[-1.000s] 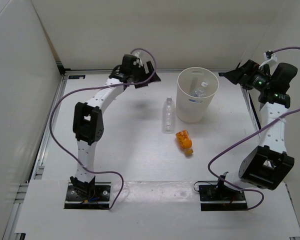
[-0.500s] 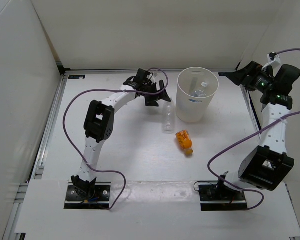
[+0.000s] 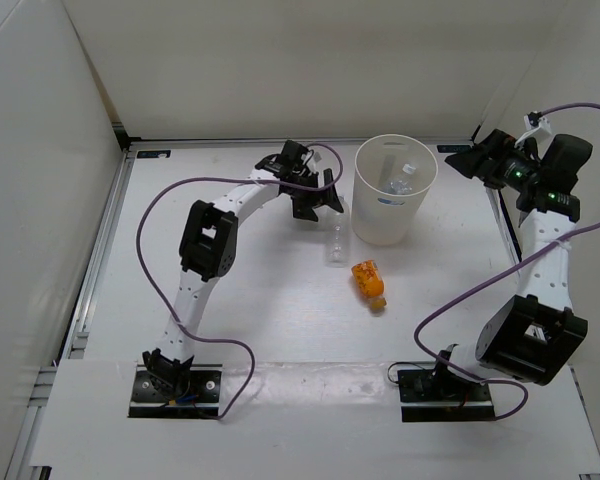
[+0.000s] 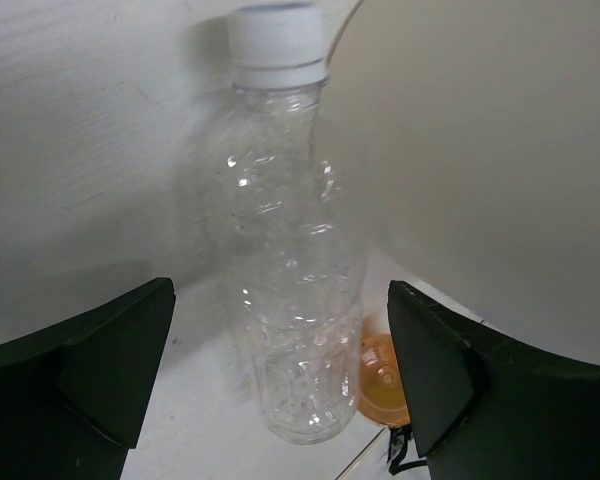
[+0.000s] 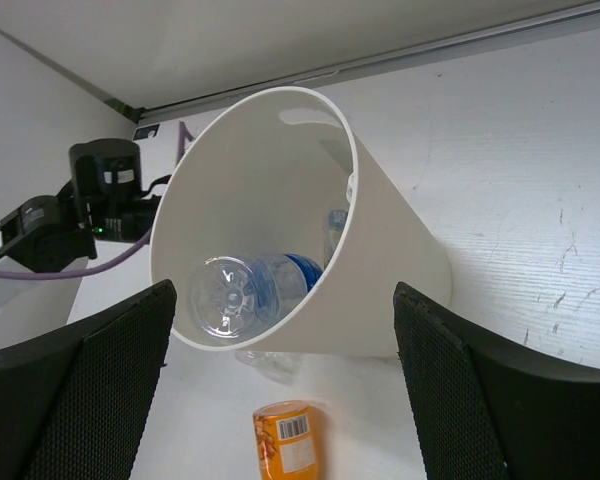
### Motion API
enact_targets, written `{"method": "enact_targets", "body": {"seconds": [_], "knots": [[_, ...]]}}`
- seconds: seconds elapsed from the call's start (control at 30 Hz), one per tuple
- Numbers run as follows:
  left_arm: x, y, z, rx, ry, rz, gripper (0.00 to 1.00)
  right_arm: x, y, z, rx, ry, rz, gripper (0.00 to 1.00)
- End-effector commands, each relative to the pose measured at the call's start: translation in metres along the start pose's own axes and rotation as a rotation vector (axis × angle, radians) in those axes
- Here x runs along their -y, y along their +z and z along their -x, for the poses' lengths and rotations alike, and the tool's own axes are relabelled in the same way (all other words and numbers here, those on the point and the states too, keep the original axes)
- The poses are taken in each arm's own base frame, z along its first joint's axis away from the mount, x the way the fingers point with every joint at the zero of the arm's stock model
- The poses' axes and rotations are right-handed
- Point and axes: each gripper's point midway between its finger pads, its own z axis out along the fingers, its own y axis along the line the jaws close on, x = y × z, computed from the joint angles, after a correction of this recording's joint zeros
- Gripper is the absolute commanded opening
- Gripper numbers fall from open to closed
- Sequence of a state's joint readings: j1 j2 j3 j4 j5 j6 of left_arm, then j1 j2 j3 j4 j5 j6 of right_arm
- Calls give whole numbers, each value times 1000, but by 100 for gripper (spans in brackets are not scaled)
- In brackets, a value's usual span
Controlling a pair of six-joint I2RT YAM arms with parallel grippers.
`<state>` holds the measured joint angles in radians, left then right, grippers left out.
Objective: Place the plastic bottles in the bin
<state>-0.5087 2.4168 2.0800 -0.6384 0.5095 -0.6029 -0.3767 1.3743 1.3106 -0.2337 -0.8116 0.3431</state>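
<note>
One clear bottle [image 3: 336, 240] and one orange bottle [image 3: 369, 283] lay beside the one bin [image 3: 380, 218], which held a blue-label bottle [image 5: 250, 290]. Left gripper [image 3: 323, 204] and right gripper [image 3: 458, 158] were both wide, empty.

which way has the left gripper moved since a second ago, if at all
Yes: in the top view the left gripper swung right, toward the bin, and is now open over the clear bottle.
</note>
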Motion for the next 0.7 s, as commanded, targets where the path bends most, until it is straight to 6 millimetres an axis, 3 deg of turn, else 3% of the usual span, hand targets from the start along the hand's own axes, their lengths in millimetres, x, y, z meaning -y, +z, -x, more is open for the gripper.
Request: {"method": "enact_targets", "body": {"seconds": [0.0, 0.43, 0.57, 0.67], "knots": [[5, -3, -10, -50, -4, 9, 97, -9, -1, 4, 9, -44, 21, 90], [18, 21, -20, -123, -7, -26, 96, -4, -6, 0, 3, -48, -3, 90], [20, 25, -20, -126, -23, -47, 94, -1, -6, 0, 2, -46, -11, 90], [25, 28, -21, -135, -33, -79, 86, 0, -7, 1, 5, -50, -15, 90]]}}
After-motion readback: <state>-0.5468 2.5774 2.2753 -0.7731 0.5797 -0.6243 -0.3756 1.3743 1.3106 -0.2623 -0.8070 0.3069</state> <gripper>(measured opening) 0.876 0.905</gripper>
